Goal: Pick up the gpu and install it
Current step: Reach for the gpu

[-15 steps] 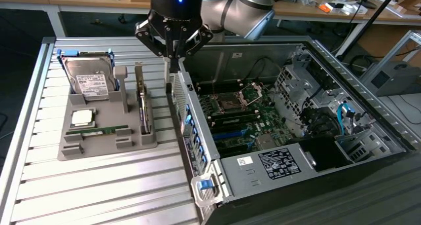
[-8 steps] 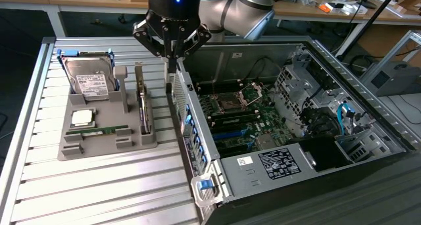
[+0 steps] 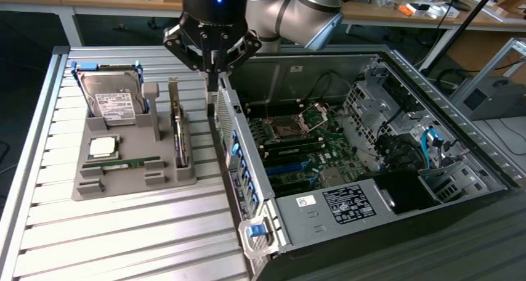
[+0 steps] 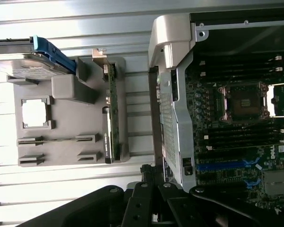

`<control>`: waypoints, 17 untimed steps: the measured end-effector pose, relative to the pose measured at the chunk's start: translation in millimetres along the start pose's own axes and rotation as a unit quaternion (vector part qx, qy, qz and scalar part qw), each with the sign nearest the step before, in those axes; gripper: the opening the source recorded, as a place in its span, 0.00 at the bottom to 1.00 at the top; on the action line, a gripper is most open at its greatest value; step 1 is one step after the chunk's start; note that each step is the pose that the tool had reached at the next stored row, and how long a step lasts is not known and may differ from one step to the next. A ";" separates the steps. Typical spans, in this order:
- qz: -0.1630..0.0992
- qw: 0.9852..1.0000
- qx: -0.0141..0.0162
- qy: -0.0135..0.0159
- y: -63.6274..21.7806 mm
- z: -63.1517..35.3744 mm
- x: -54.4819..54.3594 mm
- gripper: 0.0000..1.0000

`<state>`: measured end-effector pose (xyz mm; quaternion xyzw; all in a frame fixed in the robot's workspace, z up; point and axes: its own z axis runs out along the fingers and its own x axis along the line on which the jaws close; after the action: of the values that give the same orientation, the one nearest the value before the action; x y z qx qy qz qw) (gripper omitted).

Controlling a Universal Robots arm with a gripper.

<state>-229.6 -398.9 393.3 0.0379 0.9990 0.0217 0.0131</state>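
The gpu stands on edge, so its face is hard to make out. It sits in the grey holder, centre left of the exterior view, with a hard drive, processor chip and RAM stick. The fingers, pressed together and empty, hang up and right of the gpu, by the left edge of the open case.

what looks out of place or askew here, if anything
Nothing stands out. The gpu stands on edge in its slot of the grey holder, with the hard drive, processor chip and RAM stick seated in their own recesses. The open computer case shows nothing visibly loose inside.
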 end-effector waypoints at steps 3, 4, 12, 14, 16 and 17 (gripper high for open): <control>0.000 1.000 0.000 0.000 -0.1 0.0 1.3 0.11; 0.000 1.000 0.000 0.000 -0.1 0.0 1.6 0.11; 0.000 1.000 0.000 0.000 -0.4 -0.1 4.6 0.11; 0.000 1.000 0.000 0.000 -0.4 -0.1 5.2 0.11; 0.000 1.000 0.000 0.000 -0.4 -0.1 6.0 0.11; 0.000 1.000 0.000 0.000 -0.5 -0.1 6.2 0.11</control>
<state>-235.8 -398.9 393.3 0.0378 0.9990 0.0217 0.0131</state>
